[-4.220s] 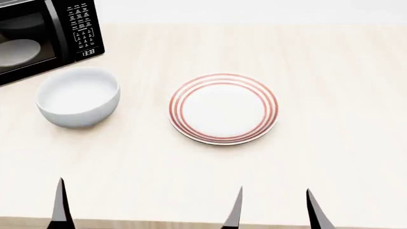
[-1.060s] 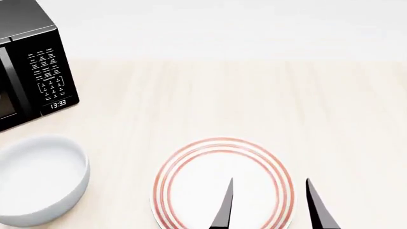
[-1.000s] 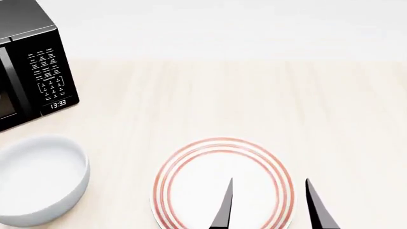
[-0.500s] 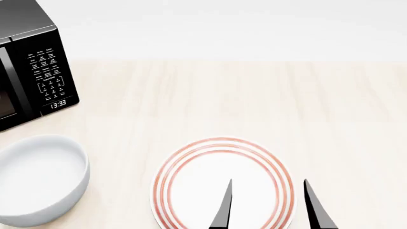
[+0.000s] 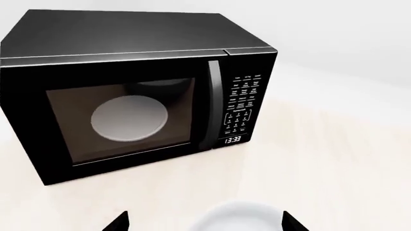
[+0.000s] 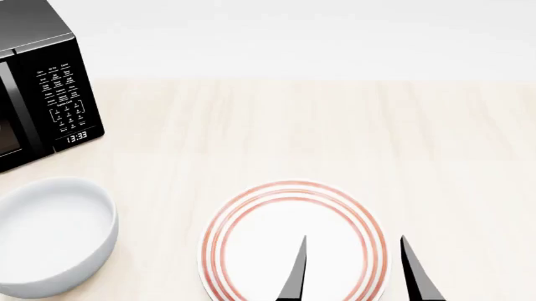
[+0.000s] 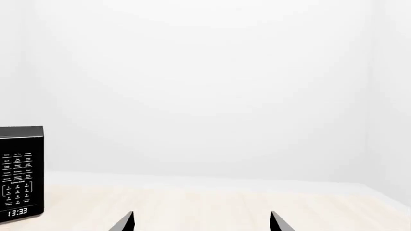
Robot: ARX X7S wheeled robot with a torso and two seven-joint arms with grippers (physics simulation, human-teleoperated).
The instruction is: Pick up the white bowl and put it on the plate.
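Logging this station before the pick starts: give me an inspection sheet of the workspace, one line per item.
Surface: pale wood-grain table, flat, bare apart from the items listed.
Job's things: white bowl upright on the table, left of the plate, with a gap between them; plate carries nothing.
Clutter: black microwave, door shut, a pale disc inside, clock reading 13:33.
End effectors: right end effector open, its fingers seen over the plate's near side; left end effector open, fingers either side of the bowl's rim in the left wrist view, holding nothing.
Cables: nothing seen.
Surroundings: plain white wall behind the table.
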